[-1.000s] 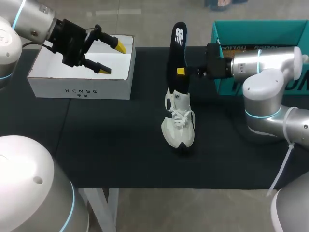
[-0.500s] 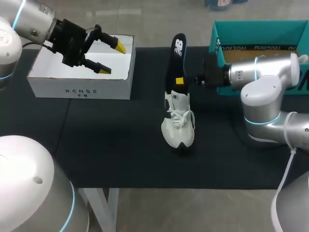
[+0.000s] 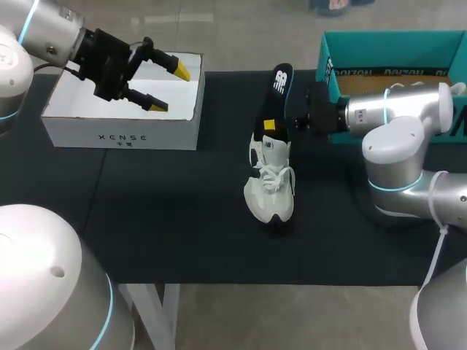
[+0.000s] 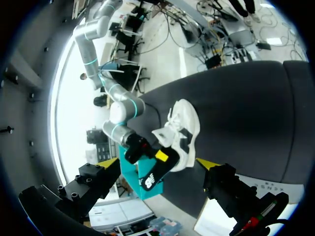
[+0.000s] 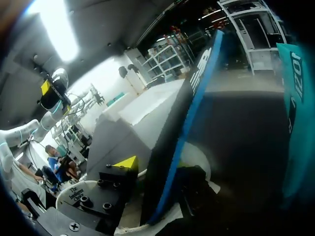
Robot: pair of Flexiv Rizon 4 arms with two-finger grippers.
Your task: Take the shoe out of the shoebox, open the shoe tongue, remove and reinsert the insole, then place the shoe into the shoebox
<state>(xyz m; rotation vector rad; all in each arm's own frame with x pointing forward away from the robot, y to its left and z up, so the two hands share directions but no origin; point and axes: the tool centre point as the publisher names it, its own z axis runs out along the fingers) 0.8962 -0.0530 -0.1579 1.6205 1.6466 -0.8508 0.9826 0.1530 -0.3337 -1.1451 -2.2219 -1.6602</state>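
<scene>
The right gripper (image 3: 271, 122) is clamped on the black insole (image 3: 282, 82), whose lower end sits inside the white shoe (image 3: 270, 186) standing in the middle of the table (image 3: 146, 219). The left gripper (image 3: 168, 87) hangs with fingers apart above the white box (image 3: 120, 135). Nobody holds the shoe, so I think a catching insole may tip it over.

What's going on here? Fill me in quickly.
The right gripper is clamped on the black insole, which stands tilted with its lower end inside the white shoe. The shoe sits upright on the black table, outside the teal shoebox. The left gripper hangs open above the white box, holding nothing. The insole is going in, not coming out.
</scene>
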